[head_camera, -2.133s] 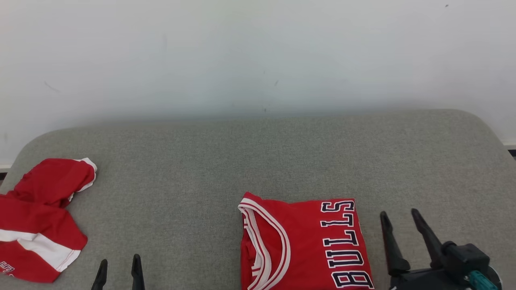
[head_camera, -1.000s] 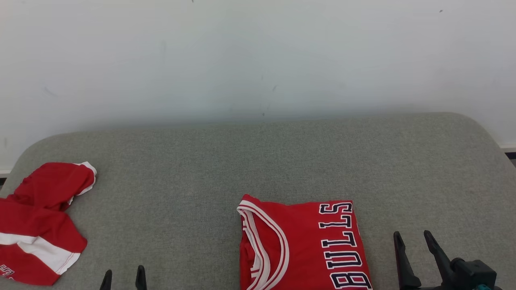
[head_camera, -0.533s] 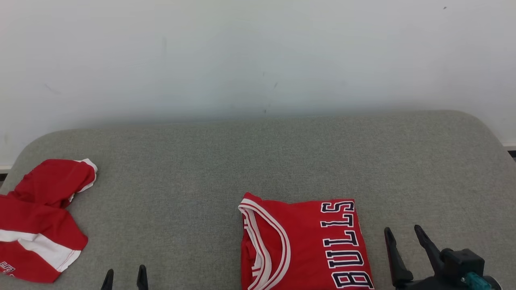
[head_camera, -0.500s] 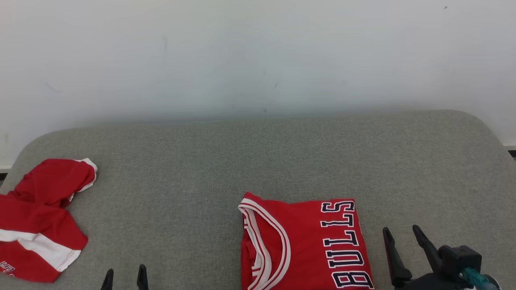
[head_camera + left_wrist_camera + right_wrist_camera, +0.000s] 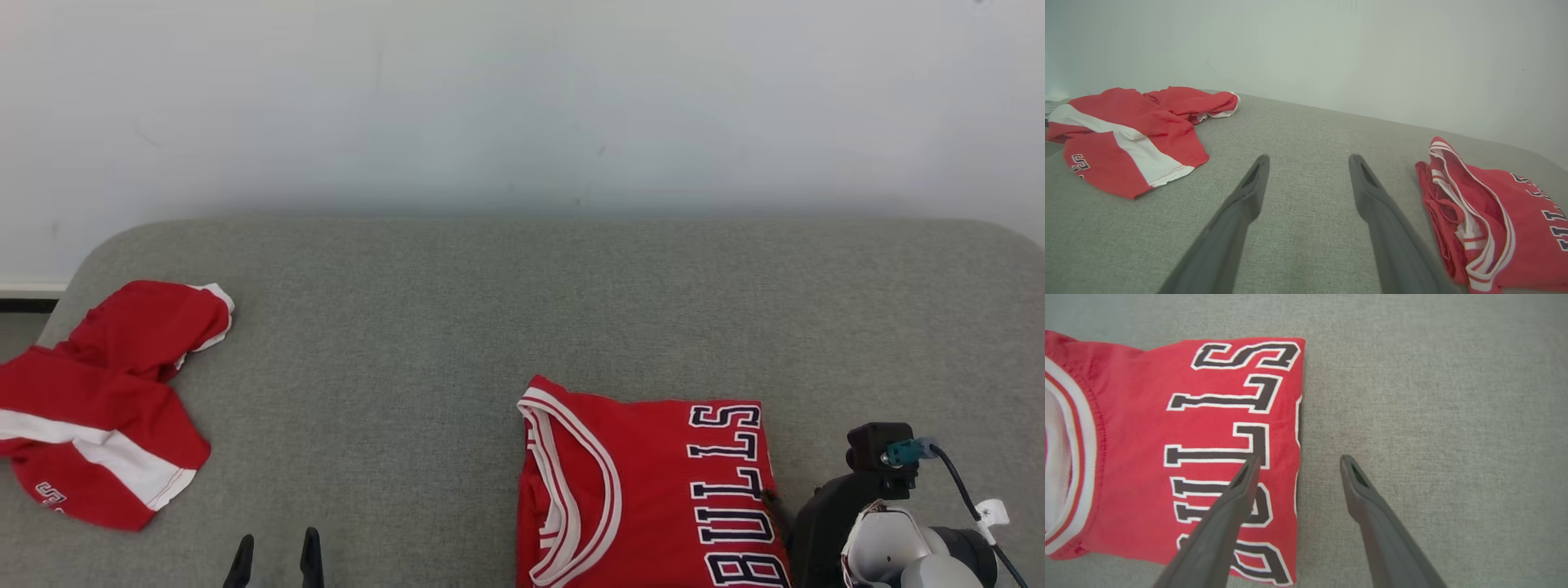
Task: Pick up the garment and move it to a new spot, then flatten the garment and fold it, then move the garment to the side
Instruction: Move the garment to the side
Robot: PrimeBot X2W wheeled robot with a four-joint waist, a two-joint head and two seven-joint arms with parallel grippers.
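At the near right edge of the grey fabric-covered table (image 5: 457, 310), right gripper (image 5: 1300, 461) with fingers spread wide, gripping nothing, astride the right-hand edge of the folded red jersey (image 5: 1208, 416): one finger over the dark BULLS lettering (image 5: 1220, 401), the other over bare grey fabric. Contact with the cloth impossible to tell. At the near left, left gripper (image 5: 1308, 161), fingers likewise wide apart and empty, low over bare table, between the two garments. Just beyond, the jersey itself, flat and squared, right of centre, white-trimmed neckline (image 5: 608, 482) towards the left. Farther off on the far left, well apart from it, a crumpled red garment (image 5: 106, 400) with a white stripe. Behind everything, a plain pale wall (image 5: 522, 98).
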